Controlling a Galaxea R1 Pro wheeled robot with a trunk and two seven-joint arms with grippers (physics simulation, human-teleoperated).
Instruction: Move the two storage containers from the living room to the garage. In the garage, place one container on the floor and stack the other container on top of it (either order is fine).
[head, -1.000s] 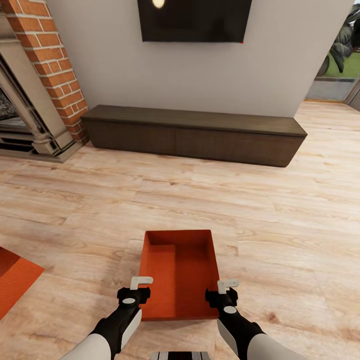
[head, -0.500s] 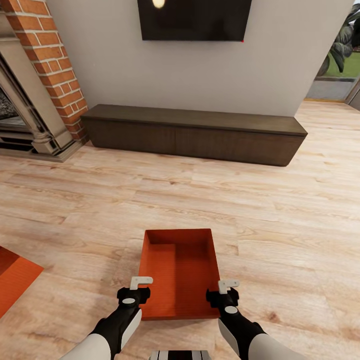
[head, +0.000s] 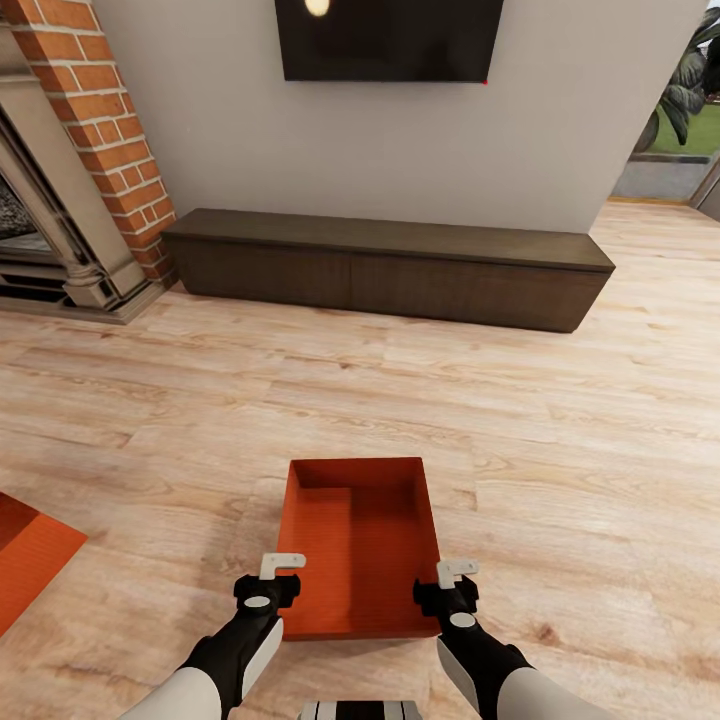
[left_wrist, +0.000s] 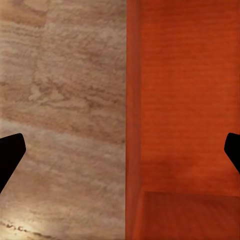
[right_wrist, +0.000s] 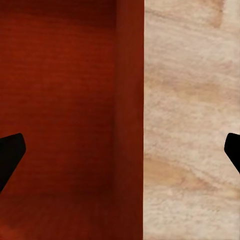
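Note:
One orange-red storage container (head: 355, 540) sits on the light wood-plank floor of the living room, just in front of me. My left gripper (head: 281, 570) hovers open over its left wall (left_wrist: 132, 100), one finger outside and one inside. My right gripper (head: 456, 572) is open in the same way, straddling the right wall (right_wrist: 130, 100). Neither gripper holds anything. A corner of the second storage container (head: 30, 560) lies at the left edge of the head view.
A long dark low cabinet (head: 390, 265) runs along the far wall under a wall TV (head: 390, 40). The brick fireplace (head: 90, 150) stands at the left. Glass doors (head: 680, 130) open at the far right. Wood floor (head: 400, 400) spreads between me and the cabinet.
The head view shifted very slightly a second ago. Both grippers and the container have stayed where they were.

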